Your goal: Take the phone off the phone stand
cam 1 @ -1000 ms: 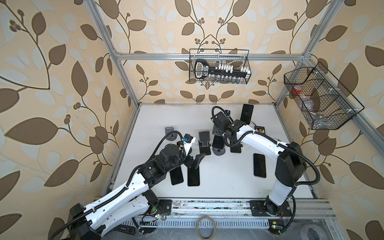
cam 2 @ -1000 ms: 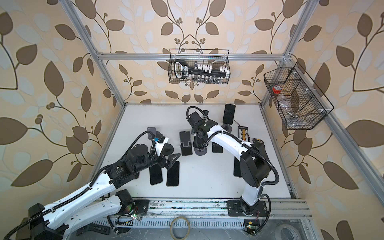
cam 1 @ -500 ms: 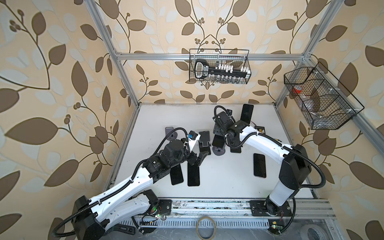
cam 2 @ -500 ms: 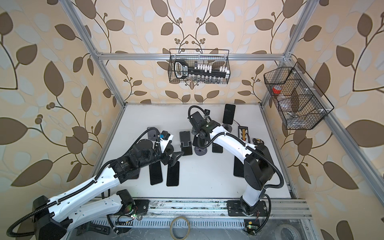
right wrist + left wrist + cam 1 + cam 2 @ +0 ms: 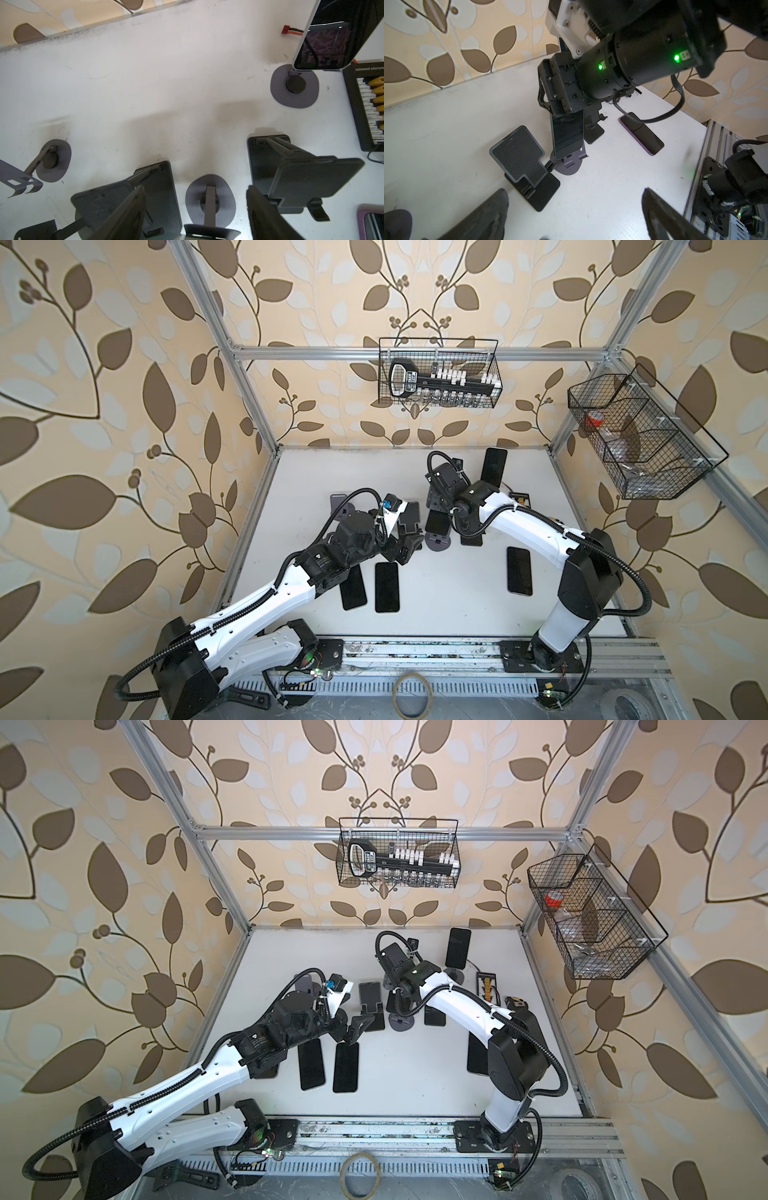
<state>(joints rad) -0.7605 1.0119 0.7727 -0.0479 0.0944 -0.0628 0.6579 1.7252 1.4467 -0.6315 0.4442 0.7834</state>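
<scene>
A dark phone (image 5: 568, 135) leans on a grey round-based phone stand (image 5: 569, 164) in mid-table, its lower end at the stand's lip. My right gripper (image 5: 564, 112) is shut on the phone's upper end. In the right wrist view its fingers (image 5: 133, 207) stand either side of the stand's arm (image 5: 209, 199). Both top views show this phone (image 5: 436, 522) (image 5: 392, 1002) under the right gripper (image 5: 436, 510). My left gripper (image 5: 409, 545) (image 5: 575, 192) is open and holds nothing, well above the table just left of the stand.
An empty black stand (image 5: 519, 153) sits beside the left gripper; another black stand (image 5: 301, 176) and a grey one (image 5: 41, 162) are close. A white phone (image 5: 494, 466) leans on a rear stand. Flat phones (image 5: 386, 587) (image 5: 518, 570) and a charger box (image 5: 521, 499) lie around.
The left arm has reached forward and to the right, bringing its open gripper closer to the stand. The right gripper stays shut on the phone, almost in place.
</scene>
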